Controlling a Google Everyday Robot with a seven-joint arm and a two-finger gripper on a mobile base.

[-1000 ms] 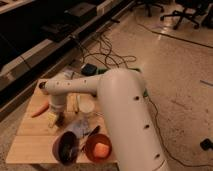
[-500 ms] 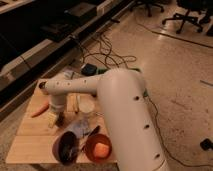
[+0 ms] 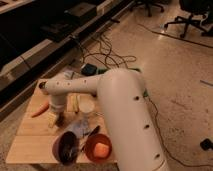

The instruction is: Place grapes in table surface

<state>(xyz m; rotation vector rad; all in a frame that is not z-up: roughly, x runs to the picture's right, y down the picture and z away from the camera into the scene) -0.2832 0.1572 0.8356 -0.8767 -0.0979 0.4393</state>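
Grapes [image 3: 61, 120], small dark lumpy bunch, lower left of the frame on tan table surface [image 3: 30, 141], right at gripper [image 3: 55, 118], near orange carrot [image 3: 40, 109]; cannot tell if gripper pinching or spread.

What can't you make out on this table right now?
1. Grapes: camera view, too small to tell apart beneath the pincer, which hangs low over the table surface beside the carrot.
2. Table's right side: camera view, hidden behind the white arm.
3. Dark bowl contents: camera view, too dark.
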